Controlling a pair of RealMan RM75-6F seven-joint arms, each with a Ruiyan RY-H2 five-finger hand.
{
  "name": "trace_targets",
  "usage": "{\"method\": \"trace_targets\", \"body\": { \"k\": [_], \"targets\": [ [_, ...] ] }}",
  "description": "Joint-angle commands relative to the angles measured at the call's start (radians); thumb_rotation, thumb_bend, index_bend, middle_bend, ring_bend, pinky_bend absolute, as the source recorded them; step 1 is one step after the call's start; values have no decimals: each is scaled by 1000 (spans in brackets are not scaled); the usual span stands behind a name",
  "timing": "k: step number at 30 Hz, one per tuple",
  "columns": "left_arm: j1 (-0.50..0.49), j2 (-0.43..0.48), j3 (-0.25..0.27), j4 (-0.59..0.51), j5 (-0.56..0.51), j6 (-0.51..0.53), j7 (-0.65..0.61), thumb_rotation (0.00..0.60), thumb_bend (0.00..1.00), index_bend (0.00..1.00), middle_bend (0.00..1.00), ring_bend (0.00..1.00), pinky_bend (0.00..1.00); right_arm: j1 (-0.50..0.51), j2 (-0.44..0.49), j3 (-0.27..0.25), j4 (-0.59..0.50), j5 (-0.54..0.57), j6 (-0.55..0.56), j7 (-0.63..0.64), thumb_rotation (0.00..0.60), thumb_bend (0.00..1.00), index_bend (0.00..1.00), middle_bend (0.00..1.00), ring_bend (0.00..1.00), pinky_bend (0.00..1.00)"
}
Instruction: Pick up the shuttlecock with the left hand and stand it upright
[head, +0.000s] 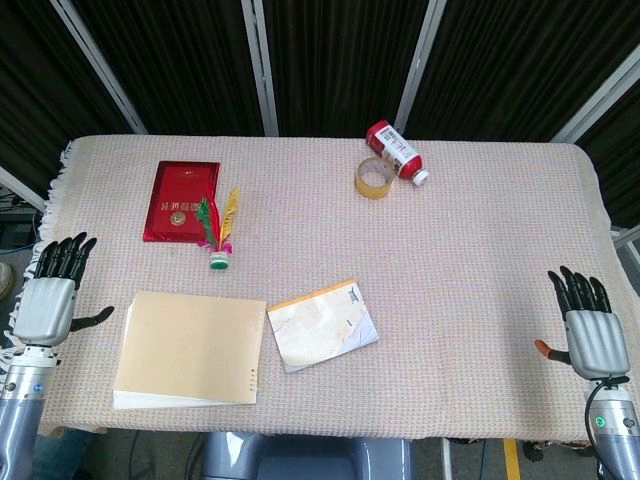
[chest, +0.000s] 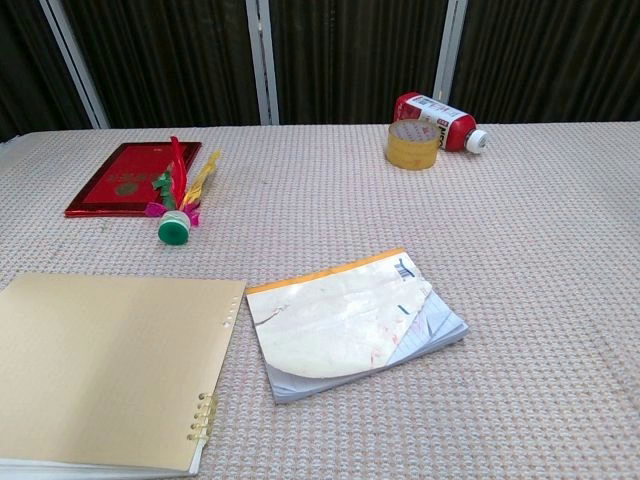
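Observation:
The shuttlecock (head: 218, 238) lies on its side on the cloth, green round base toward me, red, yellow and green feathers pointing away and overlapping the red booklet's edge. In the chest view the shuttlecock (chest: 177, 205) sits at the left. My left hand (head: 52, 295) hovers at the table's left edge, fingers apart, holding nothing, well to the left of the shuttlecock. My right hand (head: 590, 325) hovers at the right edge, fingers spread and empty. Neither hand shows in the chest view.
A red booklet (head: 181, 200) lies behind the shuttlecock. A tan ring binder (head: 190, 348) and a notepad (head: 322, 324) lie near the front edge. A tape roll (head: 374, 178) and a tipped red bottle (head: 396, 152) are at the back.

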Motion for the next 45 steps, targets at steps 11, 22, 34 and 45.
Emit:
{"method": "trace_targets", "body": {
  "k": [11, 22, 34, 45],
  "targets": [
    [-23, -31, -18, 56, -1, -8, -16, 600, 137, 56, 0, 0, 0, 1, 5, -2, -1, -13, 4, 16, 600, 72, 0, 0, 0, 0],
    [-203, -97, -72, 361, 23, -193, -160, 599, 203, 230, 0, 0, 0, 8, 7, 11, 0, 12, -11, 24, 600, 72, 0, 0, 0, 0],
    [-445, -299, -73, 766, 71, -388, -273, 599, 248, 360, 0, 0, 0, 29, 5, 35, 32, 81, -72, 36, 600, 72, 0, 0, 0, 0],
    [-567, -418, -24, 1011, 87, -532, -308, 600, 250, 349, 0, 0, 0, 24, -2, 54, 46, 113, -53, 27, 600, 72, 0, 0, 0, 0]
  ]
}}
